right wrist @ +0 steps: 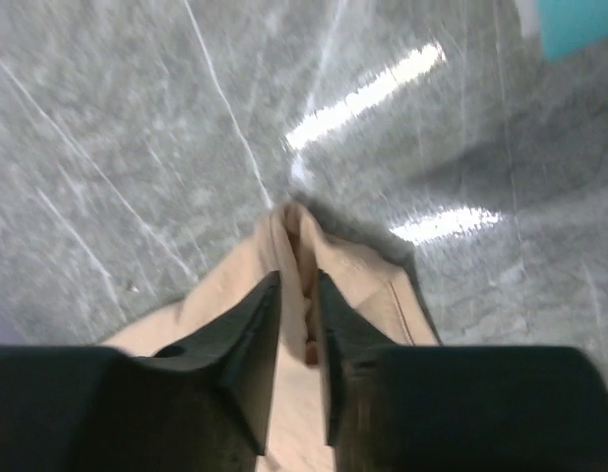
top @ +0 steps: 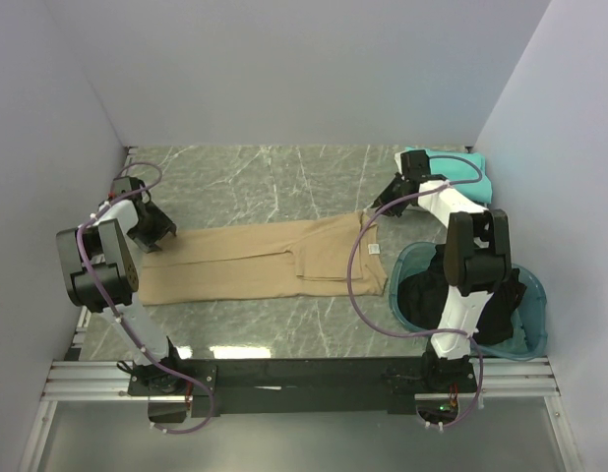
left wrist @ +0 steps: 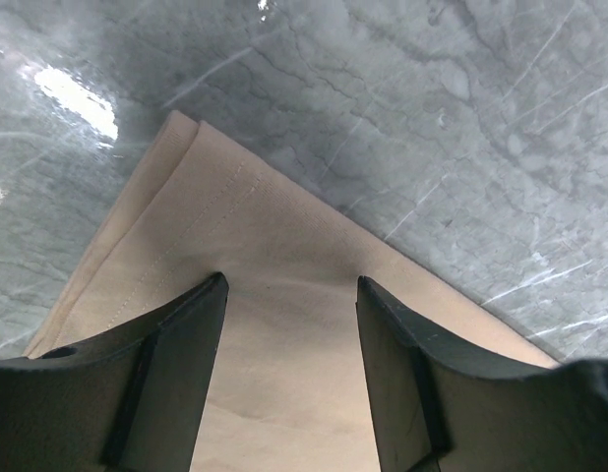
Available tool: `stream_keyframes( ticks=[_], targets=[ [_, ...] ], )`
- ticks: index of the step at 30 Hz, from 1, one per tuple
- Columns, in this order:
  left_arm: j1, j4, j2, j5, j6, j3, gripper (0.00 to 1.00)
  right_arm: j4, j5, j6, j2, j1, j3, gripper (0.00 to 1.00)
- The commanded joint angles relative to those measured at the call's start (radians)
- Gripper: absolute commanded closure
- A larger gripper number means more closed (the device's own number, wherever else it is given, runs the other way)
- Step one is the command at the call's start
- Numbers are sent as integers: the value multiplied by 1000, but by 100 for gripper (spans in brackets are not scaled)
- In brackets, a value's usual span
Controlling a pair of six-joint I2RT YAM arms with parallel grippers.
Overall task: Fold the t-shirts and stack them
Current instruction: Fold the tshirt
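One tan t-shirt (top: 265, 261), left fingers (left wrist: 176, 374) spread above it, right fingers (right wrist: 245, 344) slightly open near it.

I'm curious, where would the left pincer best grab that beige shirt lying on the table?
Probably at its left end, on the stacked corner, coming straight down from above. The shirt lies flat on the table, so only its edges offer cloth to pinch, and the open left pincer hangs right over that end. The right pincer hovers by the opposite end.
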Motion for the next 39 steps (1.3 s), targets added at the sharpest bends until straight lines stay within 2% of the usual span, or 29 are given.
stream_keyframes(
  ticks=[1,5,7,12,18,28,39],
  targets=[
    [29,-42,75,-102,29,-46,36,84,-13,-29,-44,-21,2,69],
    [29,-46,76,-104,29,-40,36,97,-7,-61,-64,-29,10,61],
    [30,-46,75,-101,32,-37,36,71,-13,-87,-44,-30,35,60],
    [30,-52,81,-98,35,-32,36,12,-86,-181,42,-24,107,60],
    [30,-60,90,-96,35,-16,36,11,-118,-252,110,-6,113,60],
    [32,-66,90,-99,41,-14,36,-3,-135,-325,182,25,159,60],
    [32,-63,101,-90,41,-9,36,-91,-103,-381,242,66,211,61]
  ],
)
